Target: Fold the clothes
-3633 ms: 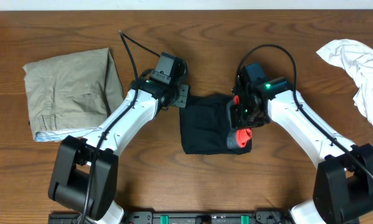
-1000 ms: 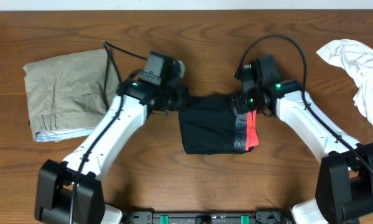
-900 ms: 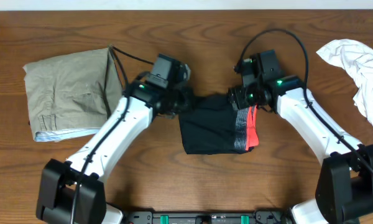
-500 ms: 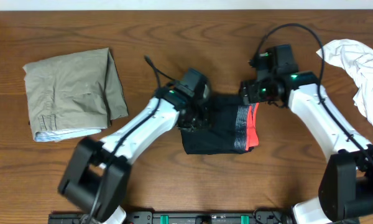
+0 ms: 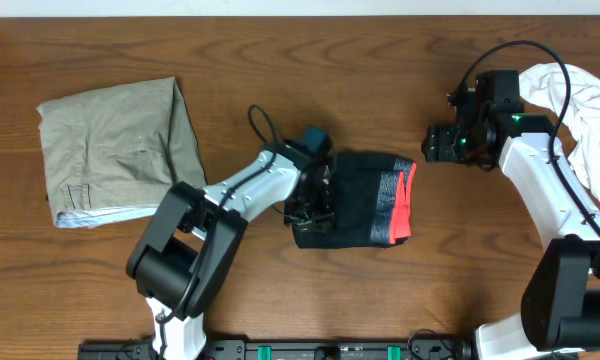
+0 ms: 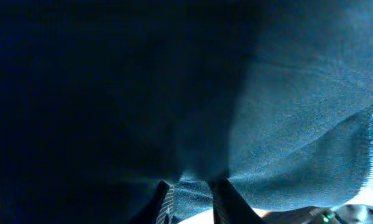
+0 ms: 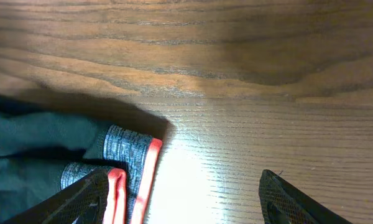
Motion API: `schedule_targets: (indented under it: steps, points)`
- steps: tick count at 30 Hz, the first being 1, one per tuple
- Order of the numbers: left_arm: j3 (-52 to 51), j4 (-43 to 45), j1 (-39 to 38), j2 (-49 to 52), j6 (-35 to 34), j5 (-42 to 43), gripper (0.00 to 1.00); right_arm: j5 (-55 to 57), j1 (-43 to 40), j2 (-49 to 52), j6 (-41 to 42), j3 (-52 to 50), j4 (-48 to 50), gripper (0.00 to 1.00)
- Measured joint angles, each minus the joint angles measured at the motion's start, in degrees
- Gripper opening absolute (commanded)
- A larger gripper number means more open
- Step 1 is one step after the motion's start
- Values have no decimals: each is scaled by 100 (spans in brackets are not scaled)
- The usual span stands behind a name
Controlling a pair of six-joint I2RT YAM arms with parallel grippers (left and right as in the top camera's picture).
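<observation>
Three garments lie on the wooden table [image 5: 310,60]. The khaki-tan trousers [image 5: 115,150] are folded flat at the far left, and a crumpled white garment [image 5: 585,110] sits at the right edge. The black leggings [image 5: 355,200] are folded into a small packet at the centre, their grey waistband [image 5: 385,195] and its coral-red edge facing right. The left gripper [image 5: 310,205] sits on the packet's left edge, jaws part open over black fabric. The right gripper [image 7: 186,202] hovers over bare wood just right of the waistband, jaws wide and empty.
</observation>
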Motion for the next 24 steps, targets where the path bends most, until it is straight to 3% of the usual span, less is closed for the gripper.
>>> schedule_targets:
  steps: [5, 14, 21, 24]
  points:
    - [2, 166, 662, 63, 348, 144, 24, -2, 0, 0, 2, 0, -48, 75]
    - [33, 1779, 1930, 101, 809, -162, 33, -33, 0, 0, 15, 2, -142, 78]
    - [319, 1878, 2524, 188, 892, -170, 42, -151, 0, 0, 15, 2, -146, 80]
    - [365, 1902, 2691, 186, 920, 136, 63, -157, 0, 0, 15, 2, -144, 81]
